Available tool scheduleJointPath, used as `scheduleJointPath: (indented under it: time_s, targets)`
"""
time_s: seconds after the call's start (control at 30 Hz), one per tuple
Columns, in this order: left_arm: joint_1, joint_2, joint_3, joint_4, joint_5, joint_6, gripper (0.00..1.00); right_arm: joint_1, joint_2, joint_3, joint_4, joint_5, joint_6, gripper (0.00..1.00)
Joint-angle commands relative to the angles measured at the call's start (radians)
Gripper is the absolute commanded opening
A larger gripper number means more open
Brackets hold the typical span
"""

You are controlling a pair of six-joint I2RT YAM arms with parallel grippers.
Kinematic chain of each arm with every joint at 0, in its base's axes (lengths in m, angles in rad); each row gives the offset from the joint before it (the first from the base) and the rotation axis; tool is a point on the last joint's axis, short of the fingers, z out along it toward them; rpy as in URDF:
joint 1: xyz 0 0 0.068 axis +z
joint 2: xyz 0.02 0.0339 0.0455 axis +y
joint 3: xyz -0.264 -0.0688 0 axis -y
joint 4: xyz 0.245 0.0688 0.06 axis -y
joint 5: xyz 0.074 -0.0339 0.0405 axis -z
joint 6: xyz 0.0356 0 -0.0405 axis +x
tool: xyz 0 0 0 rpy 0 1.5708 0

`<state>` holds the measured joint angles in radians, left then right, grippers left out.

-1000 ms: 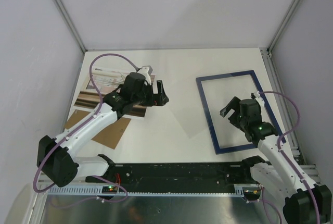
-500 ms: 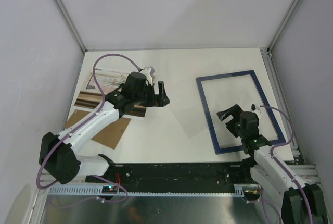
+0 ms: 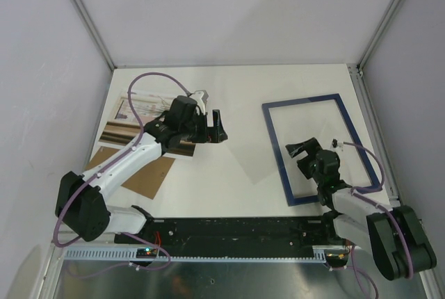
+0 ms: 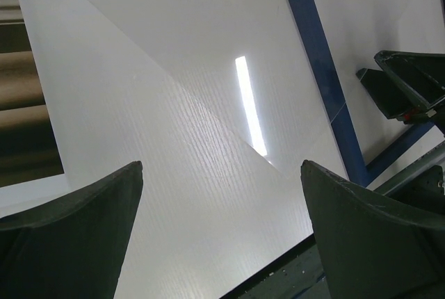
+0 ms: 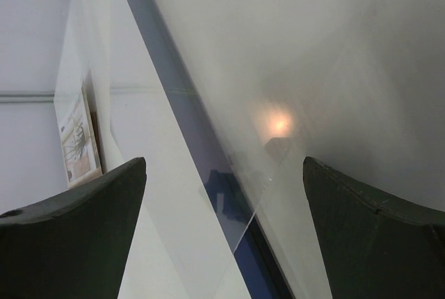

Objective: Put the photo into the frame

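**Photo at ten o'clock, both grippers empty**

The photo (image 3: 132, 111) lies flat at the table's (image 3: 229, 87) ten o'clock, well apart from the frame (image 3: 302, 100) at three o'clock. Left gripper (image 3: 217, 126) and right gripper (image 3: 316, 147) hang with fingers spread, holding nothing. We should pinch a free photo edge squarely.

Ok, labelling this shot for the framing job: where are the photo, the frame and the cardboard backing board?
photo (image 3: 154, 106): top view, pale upper part.
frame (image 3: 300, 101): top view, navy far rail.
cardboard backing board (image 3: 149, 174): top view, bare brown face.
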<state>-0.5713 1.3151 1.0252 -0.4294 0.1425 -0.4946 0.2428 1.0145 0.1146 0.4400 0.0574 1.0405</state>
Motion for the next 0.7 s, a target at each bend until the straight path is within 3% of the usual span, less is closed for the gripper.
scheduleJointPath:
  time_s: [0.0,0.43,0.57,0.67]
  targets:
    - [0.012,0.009,0.055,0.021,0.031,0.024,1.00,0.023,0.073,-0.010,0.222,0.056,0.016,0.99]
    - [0.042,0.032,0.086,0.021,0.080,0.017,1.00,0.047,0.522,-0.020,0.730,0.024,0.102,0.92]
    - [0.057,0.045,0.099,0.021,0.099,0.020,1.00,0.045,0.638,-0.015,0.880,0.007,0.115,0.83]
    - [0.073,0.060,0.113,0.021,0.113,0.013,1.00,0.038,0.674,-0.010,0.925,0.002,0.112,0.69]
